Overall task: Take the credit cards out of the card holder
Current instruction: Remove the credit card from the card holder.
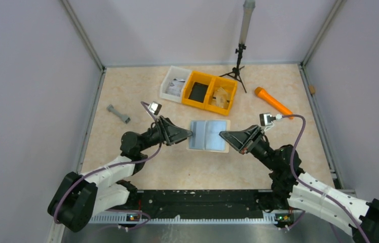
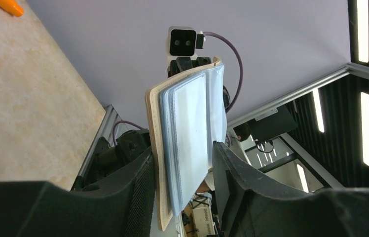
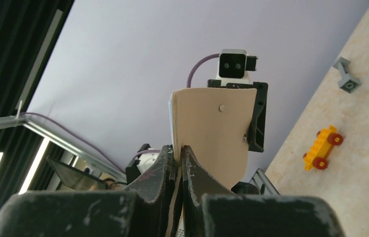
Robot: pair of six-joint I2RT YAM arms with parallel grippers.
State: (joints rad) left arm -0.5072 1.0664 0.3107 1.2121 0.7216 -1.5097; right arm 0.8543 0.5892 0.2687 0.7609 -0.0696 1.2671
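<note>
Near edge: both arm bases bolted side by side, arms reaching inward toward each other.

Mid counter (image 1: pixel 142 172): the card holder (image 1: pixel 209 134) hangs spread open between the two claws, clear sleeves facing up and tan cover underneath.

Right claw (image 3: pixel 176 150): fingers pressed together on the holder's right edge, with the tan cover pinched between them. Firm clamp.

Left claw (image 2: pixel 182 150): one finger on each side of the holder's left edge, the tan cover against one finger and the sleeves next to the other. Cannot tell whether they actually pinch it.

Left of the arms: small grey piece (image 1: pixel 118 114) lying on the counter near a yellow toy car.

Farther back: white bin (image 1: pixel 176 83) touching a yellow bin (image 1: pixel 212 91) with two compartments. Orange cylinder (image 1: pixel 273 101) to the right, well apart from the bins.

Back wall: black tripod (image 1: pixel 237 66) carrying an upright bar.
</note>
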